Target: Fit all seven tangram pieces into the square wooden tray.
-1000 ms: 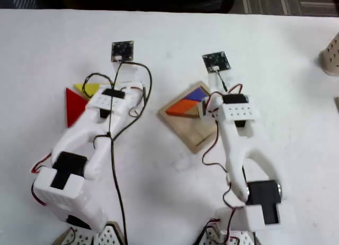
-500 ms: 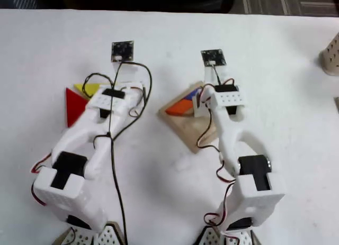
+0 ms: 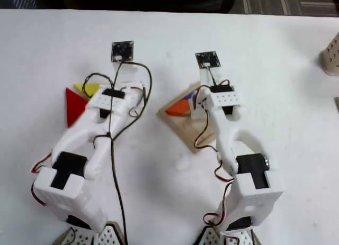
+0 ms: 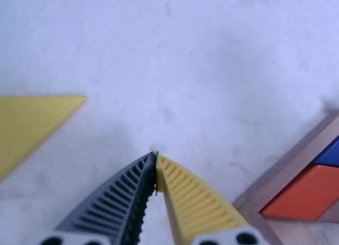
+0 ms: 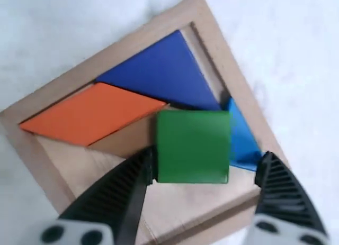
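Observation:
The square wooden tray (image 5: 100, 65) holds a dark blue triangle (image 5: 159, 70), an orange parallelogram (image 5: 92, 115) and a light blue piece (image 5: 241, 139). A green square (image 5: 193, 145) lies over the tray, turned out of line with it and covering part of the light blue piece. My right gripper (image 5: 205, 163) is open around the square, one finger at its edge and the other clear of it. My left gripper (image 4: 155, 159) is shut on nothing, low over bare table between a yellow triangle (image 4: 32, 123) and the tray's corner (image 4: 286, 173). A red triangle (image 3: 74, 106) lies beside the yellow one (image 3: 87, 89).
The right arm (image 3: 222, 105) covers much of the tray (image 3: 188, 135); the left arm (image 3: 108, 105) lies partly over the loose pieces. A pale holed object (image 3: 331, 54) stands at the right edge. White table stretches behind both arms to the dark far edge.
The right arm has moved forward and a little left over the tray, hiding most of the dark blue triangle in the high view. The left arm has not moved.

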Robot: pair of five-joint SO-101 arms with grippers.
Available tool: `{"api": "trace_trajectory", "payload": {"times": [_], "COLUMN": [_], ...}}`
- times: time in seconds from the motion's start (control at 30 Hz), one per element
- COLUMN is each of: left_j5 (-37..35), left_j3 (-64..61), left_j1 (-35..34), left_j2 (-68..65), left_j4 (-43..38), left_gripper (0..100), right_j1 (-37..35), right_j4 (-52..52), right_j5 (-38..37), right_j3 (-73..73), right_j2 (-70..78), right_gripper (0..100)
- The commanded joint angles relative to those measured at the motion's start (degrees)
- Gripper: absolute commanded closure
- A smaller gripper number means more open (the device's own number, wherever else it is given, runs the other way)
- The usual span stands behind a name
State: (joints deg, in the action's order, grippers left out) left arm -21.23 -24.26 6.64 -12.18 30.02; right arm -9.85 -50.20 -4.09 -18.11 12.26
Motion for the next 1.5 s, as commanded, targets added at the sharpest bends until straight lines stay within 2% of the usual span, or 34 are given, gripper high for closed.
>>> {"api": "trace_trajectory", "payload": {"times": [0.0, 0.13, 0.3, 0.37, 0.63, 0.97, 1.17, 1.3, 1.47], "left_j5": [-0.2, -0.2, -0.2, -0.2, -0.2, -0.2, -0.2, -0.2, -0.2], "left_j3": [3.1, 3.1, 3.1, 3.1, 3.1, 2.5, 2.4, 2.4, 2.5], "left_j1": [-0.7, -0.7, -0.7, -0.7, -0.7, -0.7, -0.7, -0.7, -0.7], "left_j2": [0.1, 0.1, 0.1, 0.1, 0.1, 0.1, 0.2, 0.2, 0.2], "left_j4": [-1.4, -1.4, -1.4, -1.4, -1.3, -1.5, -1.6, -1.7, -1.7], "left_gripper": [98, 98, 98, 98, 98, 98, 98, 98, 98], "right_j1": [2.0, 3.4, 6.0, 7.0, 9.1, 4.3, 7.2, 6.7, 1.6], "right_j4": [-3.5, -6.3, -1.5, 1.5, 5.1, 5.1, 5.1, 1.8, -2.7], "right_j5": [0.6, 0.6, 0.6, 0.6, 0.6, 0.6, 0.6, 0.6, 0.6], "right_j3": [1.8, 1.8, 1.8, 2.0, 2.2, 1.8, 2.2, 0.8, -4.2], "right_j2": [-6.9, -11.6, -9.8, -6.8, -0.4, 0.1, -0.7, -3.3, -9.2], "right_gripper": [71.1, 74.1, 92.0, 95.7, 96.0, 96.0, 96.0, 96.4, 96.4]}}
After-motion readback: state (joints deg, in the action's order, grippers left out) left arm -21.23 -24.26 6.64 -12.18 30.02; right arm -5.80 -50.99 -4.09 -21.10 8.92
